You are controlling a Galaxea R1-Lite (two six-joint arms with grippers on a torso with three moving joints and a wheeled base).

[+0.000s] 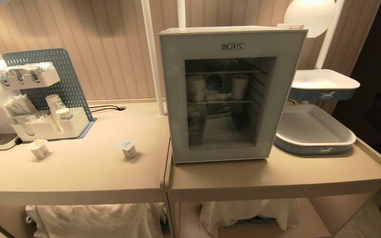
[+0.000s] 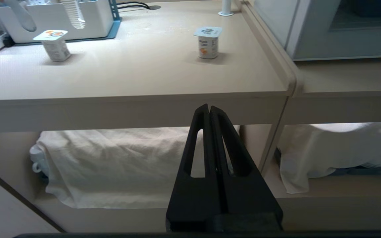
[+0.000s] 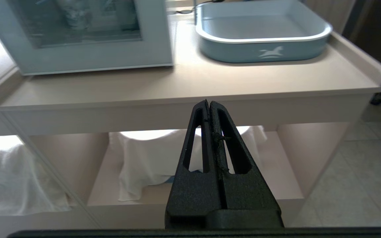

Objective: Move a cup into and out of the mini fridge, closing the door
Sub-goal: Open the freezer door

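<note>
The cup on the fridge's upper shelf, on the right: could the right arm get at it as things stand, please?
Probably not yet. The cup stands behind the closed door of the mini fridge; the right gripper, shut, hangs below the table edge.

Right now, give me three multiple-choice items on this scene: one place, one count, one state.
1. Where does the grey-blue tray with the white horse mark stand?
A. on the counter at the fridge's right
B. on top of the fridge
C. on the floor

2. How many small foil-lidded yogurt cups stand on the open counter left of the fridge?
A. one
B. two
C. four

3. How is the fridge's glass-windowed door?
A. wide open
B. removed
C. closed

Answers:
1. A, the grey-blue tray rests on the beige counter beside the white box-shaped mini fridge.
2. B, one yogurt cup stands near the white organiser, the second yogurt cup nearer the fridge.
3. C, the door sits flush, lettering facing out.
</note>
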